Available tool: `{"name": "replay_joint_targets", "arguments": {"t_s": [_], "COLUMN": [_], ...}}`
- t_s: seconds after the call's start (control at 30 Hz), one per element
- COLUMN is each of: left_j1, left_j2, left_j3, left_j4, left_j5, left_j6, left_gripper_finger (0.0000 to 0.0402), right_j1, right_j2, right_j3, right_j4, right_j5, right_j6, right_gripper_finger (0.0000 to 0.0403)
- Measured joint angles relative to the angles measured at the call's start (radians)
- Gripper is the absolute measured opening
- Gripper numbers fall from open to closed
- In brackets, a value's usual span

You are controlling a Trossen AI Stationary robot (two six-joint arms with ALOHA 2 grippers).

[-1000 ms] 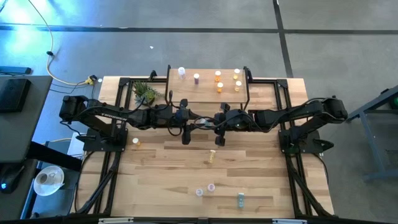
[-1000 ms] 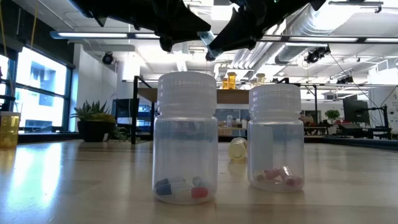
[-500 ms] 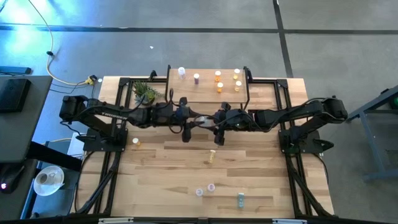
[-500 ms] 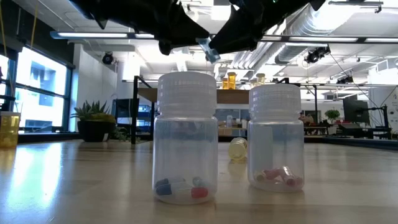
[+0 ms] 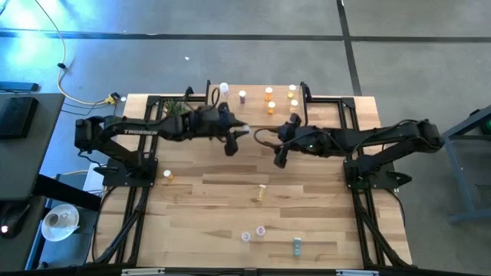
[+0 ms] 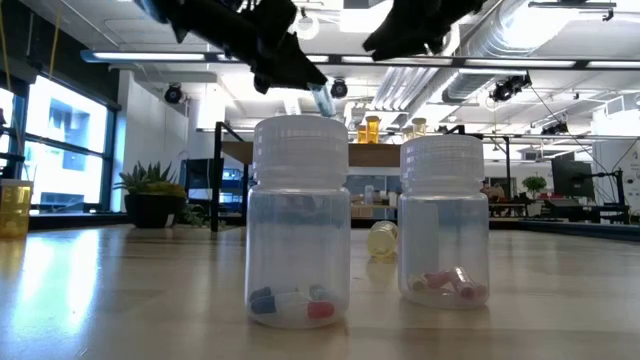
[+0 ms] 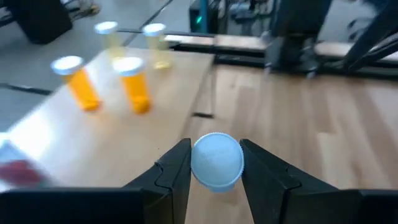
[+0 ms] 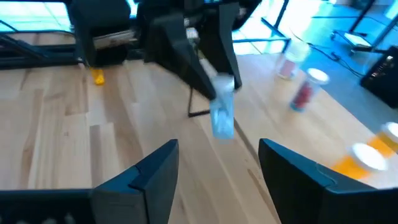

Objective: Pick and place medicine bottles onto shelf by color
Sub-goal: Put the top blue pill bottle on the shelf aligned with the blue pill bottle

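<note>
One teal-blue bottle (image 7: 216,160) hangs tilted, bottom-end out, in left gripper (image 7: 215,165).

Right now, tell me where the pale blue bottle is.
The pale blue bottle is clamped in the left gripper, in the air just in front of the shelf, facing the open right gripper.

Shelf (image 5: 253,115) at table's (image 5: 215,192) far edge, bottles on it twd its right; plant (image 5: 175,110) just left of shelf. Left gripper (image 5: 238,136) w/ bottle (image 5: 242,133) at shelf's front edge, right gripper (image 5: 281,157) just beside. Loose bottles near front: pair (image 5: 253,233) centre, one (image 5: 296,244) further right
</note>
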Motion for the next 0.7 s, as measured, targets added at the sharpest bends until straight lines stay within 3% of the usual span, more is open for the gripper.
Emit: {"name": "replay_joint_targets", "arguments": {"t_s": [0.37,0.7], "left_j1": [0.152,0.217], "left_j2": [0.002,0.007], "left_j3": [0.248,0.290], "left_j4": [-0.336,-0.371], "left_j5": [0.001,0.007], "left_j6": [0.038,0.028], "left_gripper_finger": [0.0113,0.0113], "right_j1": [-0.036,-0.036], "right_j2": [-0.027,-0.027], "right_j3": [0.000,0.000], "right_j4": [-0.077,-0.077], "right_j5": [-0.002,-0.003], "right_j6": [0.035,0.037], "right_gripper_finger": [0.0213,0.0213]}}
